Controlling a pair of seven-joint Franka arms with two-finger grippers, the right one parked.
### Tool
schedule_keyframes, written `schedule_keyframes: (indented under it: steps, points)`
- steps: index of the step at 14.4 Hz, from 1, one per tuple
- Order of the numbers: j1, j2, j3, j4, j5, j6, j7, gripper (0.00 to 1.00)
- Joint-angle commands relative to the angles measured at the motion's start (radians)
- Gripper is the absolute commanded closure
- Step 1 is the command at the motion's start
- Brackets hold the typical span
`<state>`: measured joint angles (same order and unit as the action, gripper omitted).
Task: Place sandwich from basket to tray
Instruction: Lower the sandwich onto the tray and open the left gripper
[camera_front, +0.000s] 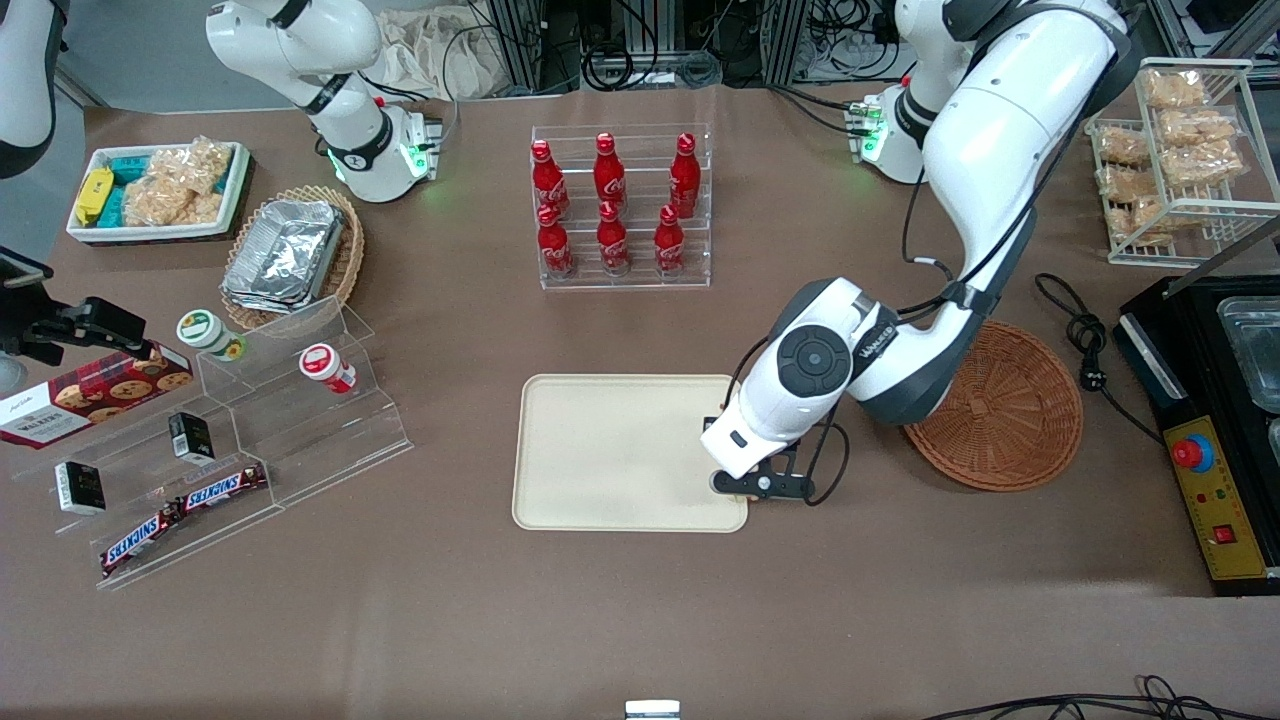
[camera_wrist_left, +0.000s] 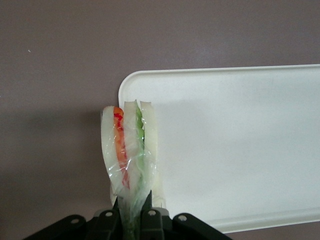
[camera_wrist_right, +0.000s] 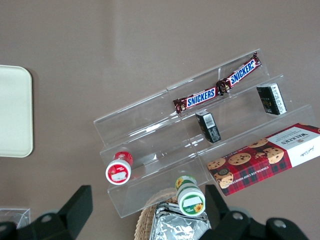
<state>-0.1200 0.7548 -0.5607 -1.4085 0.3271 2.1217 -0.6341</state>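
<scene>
In the front view, the flat cream-beige rectangular tray (camera_front: 610, 450) with rounded corners lies at centre frame on the brown surface (camera_front: 450, 610). At the tray's right edge, toward its lower right corner, hangs the working arm's black claw (camera_front: 745, 484), clamped on the small triangular sandwich (camera_wrist_left: 131, 150) of pale bread in clear wrap; the wrist view shows its orange-red and green stripes upright, over the tray's rounded corner and the surface beside it. Further right sits the round reddish-brown wicker basket (camera_front: 1010, 420), partly under the arm.
</scene>
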Motion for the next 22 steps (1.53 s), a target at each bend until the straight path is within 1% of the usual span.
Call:
schedule_keyframes:
  steps: [1,6,9,10,11,12,13,14,17,21,22]
  points:
    - [-0.018,0.032,0.004,0.031,0.023,0.018,-0.015,1.00]
    - [-0.059,0.081,0.005,0.029,0.026,0.033,-0.016,1.00]
    - [-0.064,0.109,0.018,0.026,0.062,0.070,-0.018,1.00]
    - [-0.067,0.119,0.018,0.026,0.064,0.070,-0.019,0.91]
    - [-0.070,0.126,0.019,0.028,0.063,0.072,-0.021,0.77]
    - [-0.072,0.126,0.019,0.028,0.063,0.073,-0.032,0.52]
    - [-0.072,0.124,0.019,0.026,0.063,0.073,-0.057,0.07]
    - [-0.072,0.120,0.019,0.026,0.064,0.070,-0.084,0.01]
    - [-0.064,0.075,0.019,0.028,0.070,0.022,-0.104,0.01]
    - [-0.056,-0.076,0.019,0.031,0.069,-0.190,-0.073,0.01]
    - [-0.038,-0.122,0.019,0.028,0.070,-0.234,-0.044,0.01]
